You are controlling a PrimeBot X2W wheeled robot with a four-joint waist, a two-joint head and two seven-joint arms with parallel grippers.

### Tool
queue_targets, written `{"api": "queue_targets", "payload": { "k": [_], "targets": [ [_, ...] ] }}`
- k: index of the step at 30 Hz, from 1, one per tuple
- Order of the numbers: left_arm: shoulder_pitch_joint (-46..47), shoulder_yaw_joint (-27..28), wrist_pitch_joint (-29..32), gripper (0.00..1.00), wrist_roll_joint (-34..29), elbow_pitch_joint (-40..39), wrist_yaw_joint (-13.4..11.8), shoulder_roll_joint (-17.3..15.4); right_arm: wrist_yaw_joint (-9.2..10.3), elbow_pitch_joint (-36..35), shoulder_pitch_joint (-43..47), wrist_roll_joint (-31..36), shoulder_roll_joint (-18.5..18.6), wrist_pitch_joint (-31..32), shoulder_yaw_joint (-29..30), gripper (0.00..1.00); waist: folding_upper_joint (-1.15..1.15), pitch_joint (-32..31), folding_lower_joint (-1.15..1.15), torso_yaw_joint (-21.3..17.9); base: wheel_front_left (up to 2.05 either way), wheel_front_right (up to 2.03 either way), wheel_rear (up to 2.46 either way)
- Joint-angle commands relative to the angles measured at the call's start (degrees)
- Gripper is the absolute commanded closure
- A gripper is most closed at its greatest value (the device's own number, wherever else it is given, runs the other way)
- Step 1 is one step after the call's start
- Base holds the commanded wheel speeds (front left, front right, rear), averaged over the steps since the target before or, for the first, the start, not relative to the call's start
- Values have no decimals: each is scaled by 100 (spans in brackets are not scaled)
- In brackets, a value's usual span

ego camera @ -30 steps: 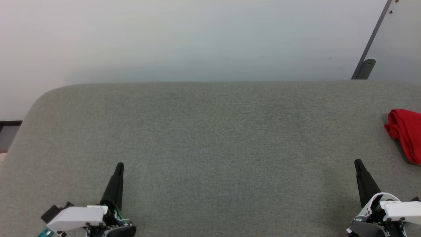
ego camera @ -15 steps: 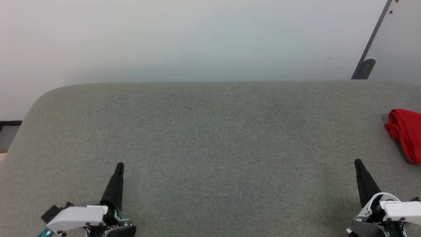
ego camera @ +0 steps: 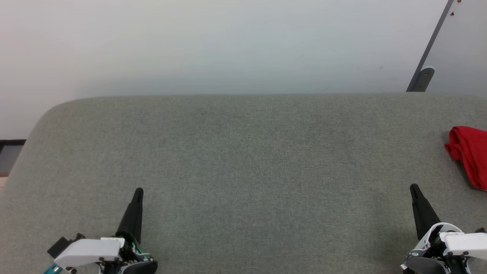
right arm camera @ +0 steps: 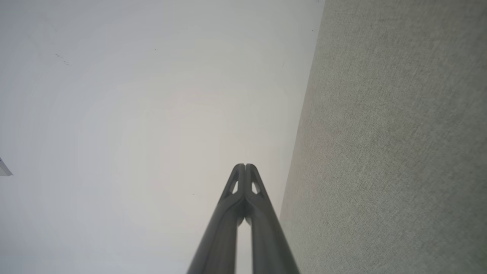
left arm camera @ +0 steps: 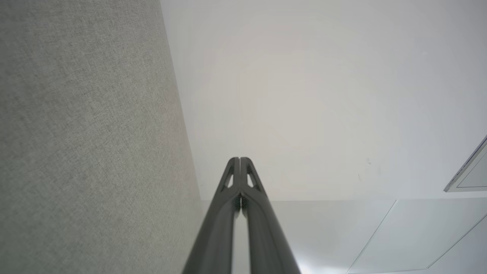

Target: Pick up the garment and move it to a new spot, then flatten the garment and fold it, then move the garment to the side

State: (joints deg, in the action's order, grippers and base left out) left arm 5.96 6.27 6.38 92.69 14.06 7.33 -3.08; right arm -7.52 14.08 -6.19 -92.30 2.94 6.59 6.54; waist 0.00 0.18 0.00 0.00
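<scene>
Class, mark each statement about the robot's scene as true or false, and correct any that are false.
1. The bright red soft-cloth garment lies bunched on the right side of the grey fabric surface. True.
2. The left tool grips the garment. False: it is shut on nothing, far from the garment.
3. The right tool is shut. True.
4. The garment is spread flat at the middle of the surface. False: it sits crumpled at the right.

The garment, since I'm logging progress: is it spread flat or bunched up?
Bunched up: the garment lies as a rumpled red heap, partly cut off at the head view's right edge.
</scene>
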Motion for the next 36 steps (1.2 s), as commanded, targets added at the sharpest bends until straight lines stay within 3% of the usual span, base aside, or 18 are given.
{"api": "queue_targets", "payload": {
  "k": [1,36],
  "targets": [
    [59,17,16,100,-22,6,28,9,6,0,-18,-22,-21,7,-2,100,0,0,0,0,0,0,0],
    [60,29,20,100,-32,6,29,16,6,0,-18,-22,-21,8,-1,100,0,0,0,0,0,0,0]
  ]
}}
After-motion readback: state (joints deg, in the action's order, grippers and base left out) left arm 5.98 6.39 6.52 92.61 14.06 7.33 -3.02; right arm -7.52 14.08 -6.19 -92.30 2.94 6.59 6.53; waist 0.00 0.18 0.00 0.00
